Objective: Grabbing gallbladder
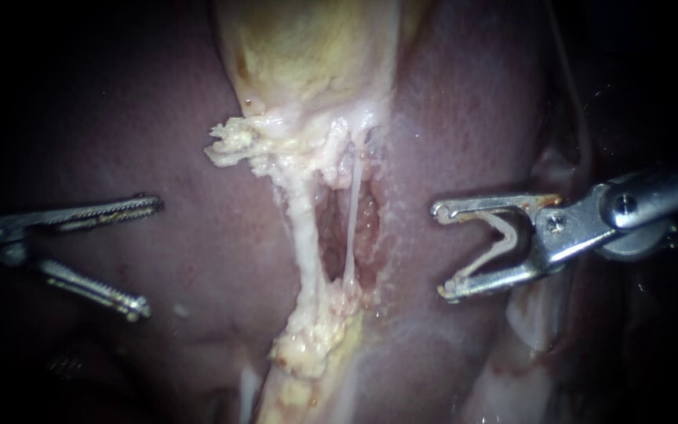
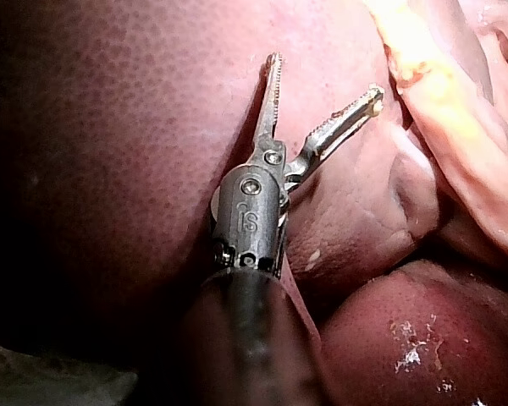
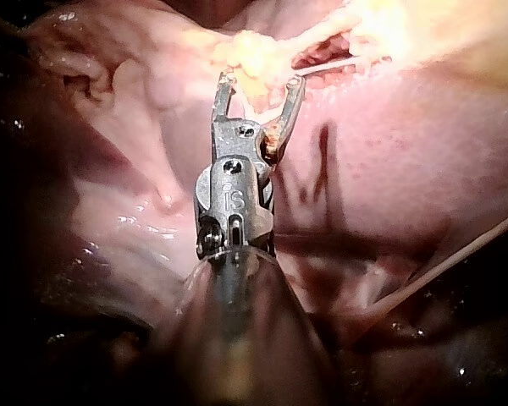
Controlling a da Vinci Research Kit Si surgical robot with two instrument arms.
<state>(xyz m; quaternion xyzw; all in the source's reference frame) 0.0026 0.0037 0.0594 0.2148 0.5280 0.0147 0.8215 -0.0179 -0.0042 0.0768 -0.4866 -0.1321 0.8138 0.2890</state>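
The pale yellow gallbladder [image 1: 308, 55] lies at the top centre of the endoscope view, between dark lobes of liver [image 1: 198, 235]. Below it a thick whitish tube [image 1: 301, 228] and a thin strand [image 1: 351, 228] run down to a fatty clump [image 1: 315, 338]. My left instrument [image 1: 151, 255] comes in from the left with toothed jaws open, over liver and well apart from the tubes. My right instrument [image 1: 442, 251] comes in from the right with jaws open and holding a pale V-shaped clip, just right of the dissected window. In the left wrist view its jaws [image 2: 326, 80] gape over liver; the right wrist view shows open jaws [image 3: 258, 85] before yellow fat [image 3: 254, 55].
Liver surface [image 1: 464, 118] flanks the dissected strip on both sides. A raw reddish window [image 1: 366, 235] opens between the tubes. A thin pale strand [image 3: 457, 254] crosses beside the right instrument's shaft in the right wrist view. The edges of the endoscope view are dark.
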